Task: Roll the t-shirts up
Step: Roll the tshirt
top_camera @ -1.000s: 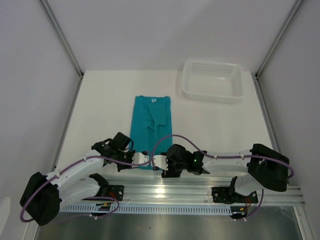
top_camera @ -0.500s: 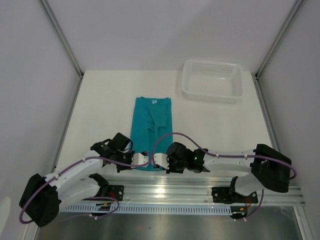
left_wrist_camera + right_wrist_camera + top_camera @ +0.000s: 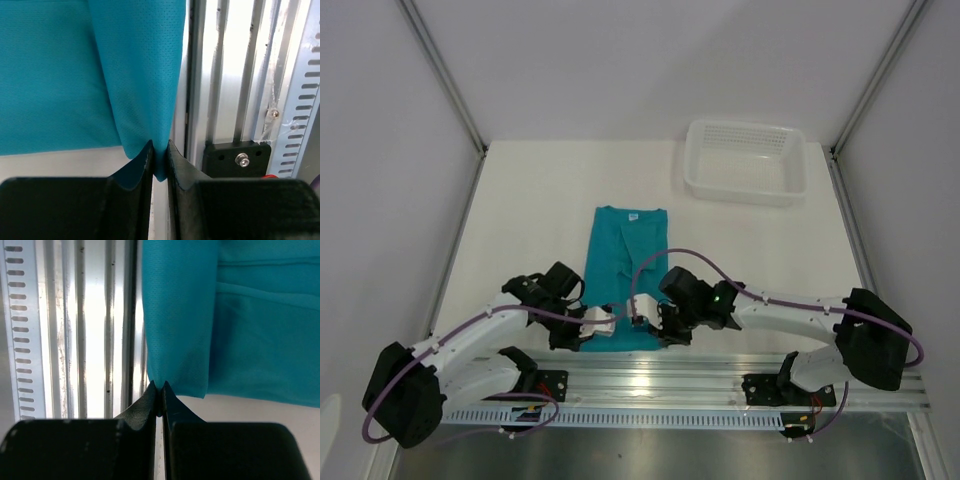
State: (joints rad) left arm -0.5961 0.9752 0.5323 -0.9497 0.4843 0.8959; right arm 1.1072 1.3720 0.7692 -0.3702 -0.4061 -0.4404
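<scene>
Both the left gripper (image 3: 159,146) and right gripper (image 3: 159,386) have their jaws pinching the hem of the plain teal fabric t-shirt (image 3: 630,255), now dragged toward the near edge of the surface (image 3: 535,200).

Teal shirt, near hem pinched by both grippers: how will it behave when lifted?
Probably floppy: in the left wrist view the t-shirt drapes in a fold from the left gripper, holding no shape. Likely light, since the fabric looks thin and mesh-like. The right gripper pinches only the edge, so it may slip out.
</scene>
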